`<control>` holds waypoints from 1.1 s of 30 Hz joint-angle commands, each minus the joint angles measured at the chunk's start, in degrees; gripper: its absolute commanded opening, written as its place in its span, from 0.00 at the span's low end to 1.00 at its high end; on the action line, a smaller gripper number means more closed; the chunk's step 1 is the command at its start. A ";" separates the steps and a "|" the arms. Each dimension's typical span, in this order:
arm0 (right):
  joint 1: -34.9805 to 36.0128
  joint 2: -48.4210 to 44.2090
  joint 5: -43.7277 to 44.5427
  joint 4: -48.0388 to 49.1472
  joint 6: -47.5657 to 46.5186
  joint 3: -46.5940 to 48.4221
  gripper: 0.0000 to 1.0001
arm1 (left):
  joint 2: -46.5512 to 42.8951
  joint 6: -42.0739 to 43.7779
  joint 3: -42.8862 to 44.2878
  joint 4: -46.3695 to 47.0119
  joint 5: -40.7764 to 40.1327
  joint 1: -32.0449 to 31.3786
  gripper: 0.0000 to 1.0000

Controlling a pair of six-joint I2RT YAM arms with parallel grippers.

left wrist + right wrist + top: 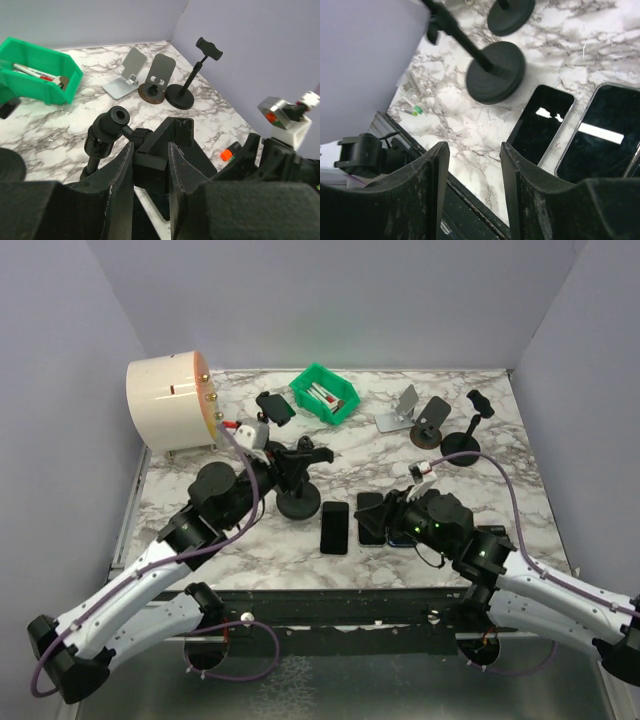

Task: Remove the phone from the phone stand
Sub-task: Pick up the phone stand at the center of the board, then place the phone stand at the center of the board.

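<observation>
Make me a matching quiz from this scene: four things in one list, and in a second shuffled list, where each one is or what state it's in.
Things:
1. green bin
2. cream drum
3. left gripper
4. right gripper

Place or state:
A. stands in the far left corner
B. open, by the phones lying flat
C. holds marker pens
D. shut on the black phone stand

Pairs: 1-C, 2-A, 3-D, 4-B
</observation>
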 commanded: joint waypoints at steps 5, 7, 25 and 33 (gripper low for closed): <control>-0.18 -12.74 0.57 -5.98 -4.47 -3.53 0.50 | 18.56 -3.86 10.77 21.79 1.12 0.04 0.00; -0.19 -14.82 0.68 -7.07 -4.90 -3.71 0.50 | 23.05 -4.07 13.30 23.28 1.29 0.04 0.00; -0.18 -26.16 4.67 -10.93 -4.69 -5.08 0.49 | 53.32 -2.97 33.03 31.85 1.82 0.21 0.00; -0.18 -31.61 8.75 -16.97 -5.99 -2.00 0.49 | 63.77 -3.78 41.93 33.58 3.57 1.53 0.00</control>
